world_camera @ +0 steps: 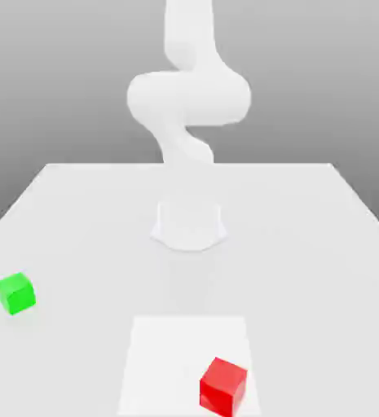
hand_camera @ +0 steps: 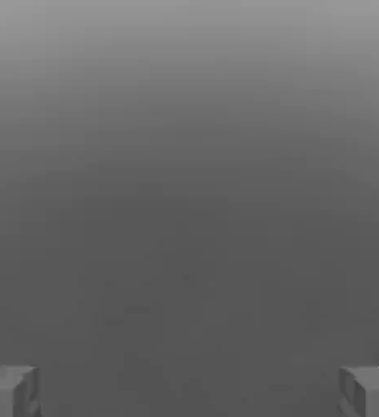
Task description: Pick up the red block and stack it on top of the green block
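Red block (world_camera: 222,386) sits low at the near edge of the table (world_camera: 78,220), toward the exterior view's right. It rests on a paler square patch (world_camera: 164,358) of the surface, on that patch's right part. One corner faces the camera, so two glossy sides and the top all catch the light.

Over on the exterior view's left, the green block (world_camera: 15,293) stands alone on the plain tabletop, well apart from the red one. It lies a little farther back on the table than the red block. Both cubes look about the same size, and neither is touching anything but the table.

Behind them the white arm (world_camera: 188,94) rises from a round base (world_camera: 189,224) at the middle of the table and curls upward in thick bends, well clear of both blocks.

From the hand view, the gripper (hand_camera: 189,391) is spread wide: two grey fingertips (hand_camera: 9,391) stand at opposite edges of the picture with a broad gap between them. Nothing is held in that gap; behind it there is just a smooth grey backdrop.

Neither block is being touched by the arm, and the red block is not on the green one.
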